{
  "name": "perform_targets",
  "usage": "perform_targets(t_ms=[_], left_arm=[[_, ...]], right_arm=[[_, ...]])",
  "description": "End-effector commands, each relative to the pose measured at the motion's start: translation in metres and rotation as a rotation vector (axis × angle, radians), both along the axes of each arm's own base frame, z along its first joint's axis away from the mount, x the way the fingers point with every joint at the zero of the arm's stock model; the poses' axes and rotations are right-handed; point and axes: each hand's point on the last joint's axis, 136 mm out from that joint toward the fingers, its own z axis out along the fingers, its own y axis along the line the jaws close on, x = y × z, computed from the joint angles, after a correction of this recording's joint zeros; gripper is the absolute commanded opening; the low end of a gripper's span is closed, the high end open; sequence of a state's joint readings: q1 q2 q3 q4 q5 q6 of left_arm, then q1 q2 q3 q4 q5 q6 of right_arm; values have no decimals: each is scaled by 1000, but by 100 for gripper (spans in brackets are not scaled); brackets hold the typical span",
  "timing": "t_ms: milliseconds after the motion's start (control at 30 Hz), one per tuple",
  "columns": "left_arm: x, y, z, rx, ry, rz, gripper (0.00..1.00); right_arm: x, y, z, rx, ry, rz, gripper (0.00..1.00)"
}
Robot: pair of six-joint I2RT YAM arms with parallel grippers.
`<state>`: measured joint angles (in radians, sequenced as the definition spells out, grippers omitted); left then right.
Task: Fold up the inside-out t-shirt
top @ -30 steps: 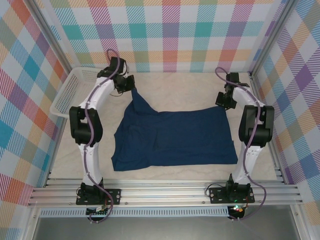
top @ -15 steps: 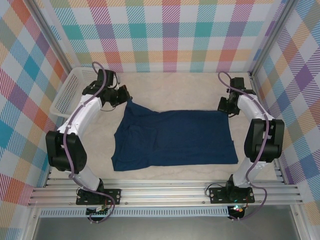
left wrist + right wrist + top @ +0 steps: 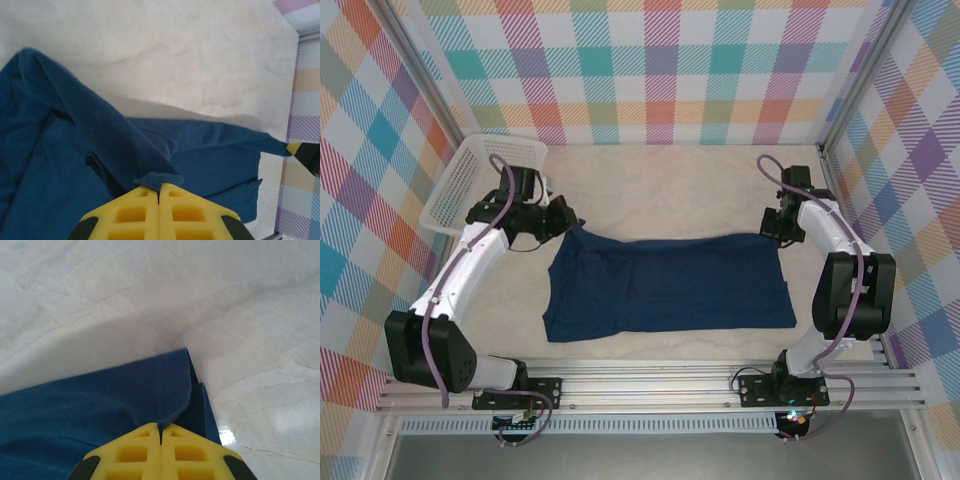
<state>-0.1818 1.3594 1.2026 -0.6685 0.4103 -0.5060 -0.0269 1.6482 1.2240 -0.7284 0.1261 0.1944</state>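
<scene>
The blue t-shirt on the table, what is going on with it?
Two robot arms are working on the t-shirt. The left gripper is shut on its far left corner and the right gripper on its far right corner, with the far edge stretched between them. The rest lies flat on the table.

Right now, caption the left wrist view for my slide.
Left tool pinching a bunched edge of the navy t-shirt above the pale table.
</scene>
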Motion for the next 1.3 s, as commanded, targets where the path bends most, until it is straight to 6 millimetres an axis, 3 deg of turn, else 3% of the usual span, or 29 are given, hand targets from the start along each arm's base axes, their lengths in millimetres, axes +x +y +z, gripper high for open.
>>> perform_targets(t_ms=[0,300,667,867,1067,1267], left_arm=[[-24,-3,-6,-27,57,-14,0],[-45,-8,-11,-69,105,-40,0],[-59,-6,10,-64,94,-62,0],[-75,-2,-4,-33,145,-76,0],[-84,-2,-31,-40,215,-77,0],[-89,2,-37,-5,231,-83,0]], right_arm=[[-11,-6,-2,-33,30,2,3],[-16,-18,-16,-102,83,-12,3],[-19,-20,-16,-111,96,-16,2],[-31,-23,-23,-126,128,-37,2],[-42,-23,-37,-124,167,-56,2],[-46,-25,-44,-139,190,-62,3]])
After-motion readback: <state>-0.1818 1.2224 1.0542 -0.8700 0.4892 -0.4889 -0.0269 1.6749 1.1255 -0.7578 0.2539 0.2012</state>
